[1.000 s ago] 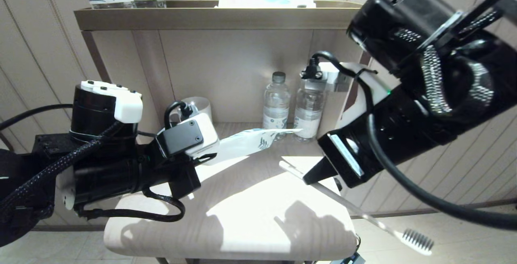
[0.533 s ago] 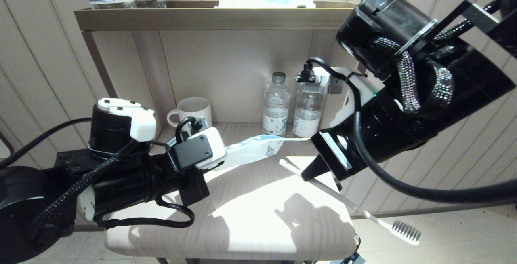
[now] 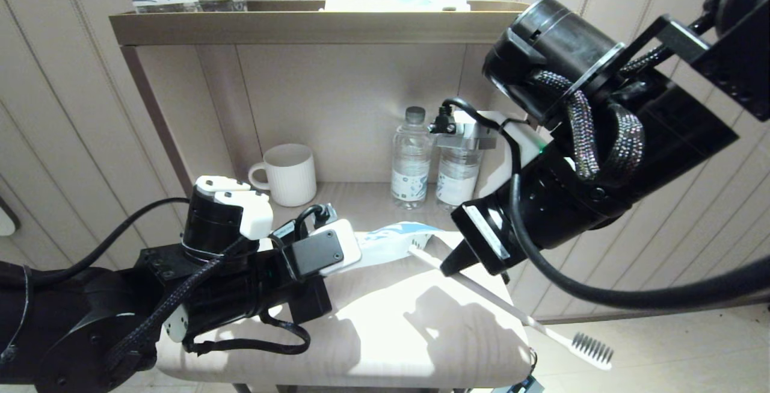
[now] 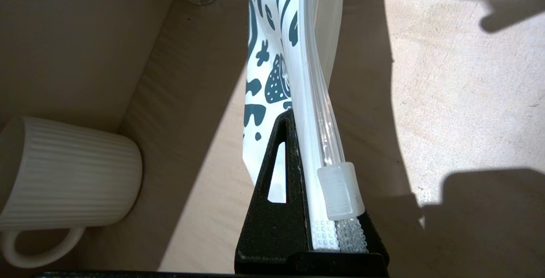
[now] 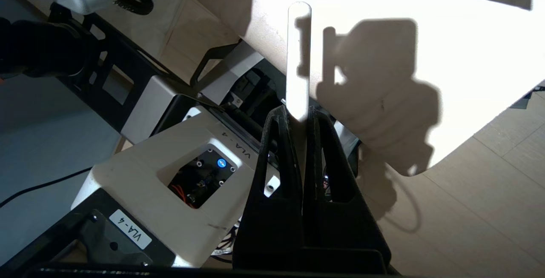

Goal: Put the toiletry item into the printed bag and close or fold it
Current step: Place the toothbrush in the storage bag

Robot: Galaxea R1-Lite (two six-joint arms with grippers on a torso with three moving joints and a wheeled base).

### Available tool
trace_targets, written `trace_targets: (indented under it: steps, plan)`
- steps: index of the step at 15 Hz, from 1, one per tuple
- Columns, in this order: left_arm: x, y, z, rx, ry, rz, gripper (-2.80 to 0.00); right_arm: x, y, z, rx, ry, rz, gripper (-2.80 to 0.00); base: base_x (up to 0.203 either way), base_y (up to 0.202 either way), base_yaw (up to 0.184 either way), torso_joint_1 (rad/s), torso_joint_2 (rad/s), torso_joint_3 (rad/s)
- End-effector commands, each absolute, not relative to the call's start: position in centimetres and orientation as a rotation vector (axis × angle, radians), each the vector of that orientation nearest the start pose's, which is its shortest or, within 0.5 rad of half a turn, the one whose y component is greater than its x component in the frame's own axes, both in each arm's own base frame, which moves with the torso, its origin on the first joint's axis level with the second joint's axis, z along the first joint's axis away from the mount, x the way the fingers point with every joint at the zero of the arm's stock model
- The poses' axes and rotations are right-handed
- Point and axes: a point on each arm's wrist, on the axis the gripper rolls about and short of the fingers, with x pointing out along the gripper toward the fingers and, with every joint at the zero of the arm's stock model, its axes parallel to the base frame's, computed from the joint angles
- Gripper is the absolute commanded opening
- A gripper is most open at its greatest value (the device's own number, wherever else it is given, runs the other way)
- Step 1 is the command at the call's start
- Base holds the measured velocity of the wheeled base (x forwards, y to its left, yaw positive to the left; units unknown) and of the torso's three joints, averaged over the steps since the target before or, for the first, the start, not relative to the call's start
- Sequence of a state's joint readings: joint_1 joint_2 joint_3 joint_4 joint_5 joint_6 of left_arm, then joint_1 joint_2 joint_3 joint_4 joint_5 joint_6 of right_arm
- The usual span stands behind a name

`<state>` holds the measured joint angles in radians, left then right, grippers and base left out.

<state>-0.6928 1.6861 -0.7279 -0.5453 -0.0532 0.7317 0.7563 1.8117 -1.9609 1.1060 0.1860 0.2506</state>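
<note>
Over the pale wood-grain shelf (image 3: 373, 321) in the head view, the left gripper (image 3: 355, 248) clamps one end of the frosted-white translucent plastic pouch with teal leaf prints (image 3: 397, 238), holding it out just above the surface. From the right, the right gripper (image 3: 448, 268) pinches the long thin white toothbrush-like stick (image 3: 511, 312) partway along; its plain handle tip sits at the pouch's printed end, its dark grey bristled head (image 3: 592, 348) hangs past the shelf's right edge. Behind stand a ribbed white ceramic mug (image 3: 290, 173) and two clear plastic water bottles (image 3: 412, 164) with printed labels too small to read.

Left wrist view now: black textured fingers (image 4: 276, 201) closed on the pouch (image 4: 294, 56), right by its clear ridged zip strip and small translucent slider (image 4: 340, 190); the mug (image 4: 64, 171) sits off in the corner.

Right wrist view: both black fingers (image 5: 276, 176) shut tight on the flat, round-ended white stick (image 5: 298, 56). Below them, a label on the robot's base reads "VLA-4" (image 5: 130, 229).
</note>
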Motion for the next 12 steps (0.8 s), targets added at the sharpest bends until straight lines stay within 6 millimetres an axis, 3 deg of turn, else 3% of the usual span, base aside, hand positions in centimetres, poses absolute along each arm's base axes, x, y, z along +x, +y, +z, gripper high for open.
trace_targets:
  steps: [1, 8, 12]
  plan:
    - [22.1, -18.3, 15.8, 0.814, 0.112, -0.853, -2.8, 21.1, 20.2, 30.7, -0.06, 1.055, 0.727, -2.8, 0.0, 0.0, 0.0, 0.0, 0.0, 0.0]
    - [21.4, -16.1, 15.6, 0.795, 0.096, -0.804, -2.8, 23.6, 17.6, 29.9, -0.038, 1.03, 0.45, -2.8, 0.0, 0.0, 0.0, 0.0, 0.0, 0.0]
    - [21.4, -16.0, 15.9, 0.763, 0.082, -0.79, -2.8, 24.9, 17.8, 27.4, -0.07, 1.017, 0.333, -2.8, 0.0, 0.0, 0.0, 0.0, 0.0, 0.0]
